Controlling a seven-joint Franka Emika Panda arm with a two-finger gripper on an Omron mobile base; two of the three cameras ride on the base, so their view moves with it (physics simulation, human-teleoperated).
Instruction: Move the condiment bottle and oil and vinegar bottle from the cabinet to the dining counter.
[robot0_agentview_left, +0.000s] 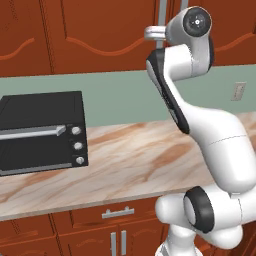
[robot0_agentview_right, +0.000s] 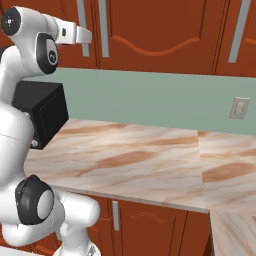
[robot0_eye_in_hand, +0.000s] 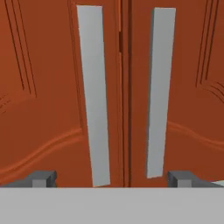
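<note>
The cabinet (robot0_agentview_left: 100, 35) (robot0_agentview_right: 150, 30) is reddish-brown wood on the wall, and its arched-panel doors are shut. In the hand view the cabinet (robot0_eye_in_hand: 43, 109) fills the frame, with two long silver bar handles (robot0_eye_in_hand: 94, 96) (robot0_eye_in_hand: 159, 92) on either side of the door seam. My gripper (robot0_eye_in_hand: 112, 179) is open, close in front of the doors, with both handles between its fingertips and nothing held. The gripper (robot0_agentview_left: 152, 33) (robot0_agentview_right: 85, 35) is raised at handle height. The condiment bottle and the oil and vinegar bottle are hidden. The dining counter is out of view.
A black toaster oven (robot0_agentview_left: 42, 132) (robot0_agentview_right: 45, 112) stands on the veined marble worktop (robot0_agentview_left: 130, 160) (robot0_agentview_right: 140, 160) under the cabinet. A pale green wall with a socket (robot0_agentview_right: 239, 108) runs behind it. Low cabinets and a drawer (robot0_agentview_left: 117, 212) sit below.
</note>
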